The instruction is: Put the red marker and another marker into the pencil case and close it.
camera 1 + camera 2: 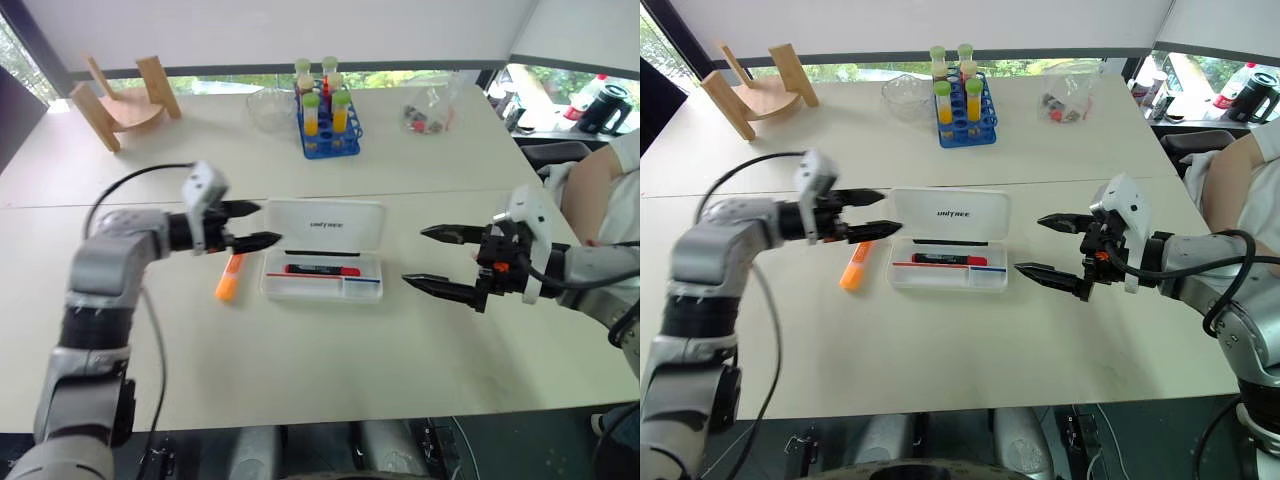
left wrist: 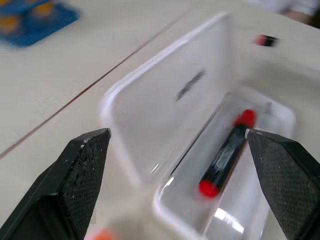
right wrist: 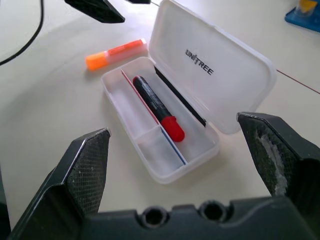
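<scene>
Right wrist view: red marker point(image 3: 158, 108) lies in the pencil case point(image 3: 197, 150); both tools are released, so left tool point(image 1: 258, 225) should pinch the orange marker point(image 1: 230, 277) mid-barrel on the tabletop point(image 1: 300, 360)

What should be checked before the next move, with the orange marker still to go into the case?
1. Red marker lies inside the pencil case: ok.
2. Case lid stands open, leaving room to drop a second marker in: ok.
3. Orange marker lies on the table beside the case, apart from it, nothing on top: ok.
4. Left gripper has its jaws open and empty, hovering above the orange marker: ok.
5. Right gripper has open, empty jaws, off to the case's other side: ok.
6. Free compartment long enough for the orange marker: cannot tell.
</scene>
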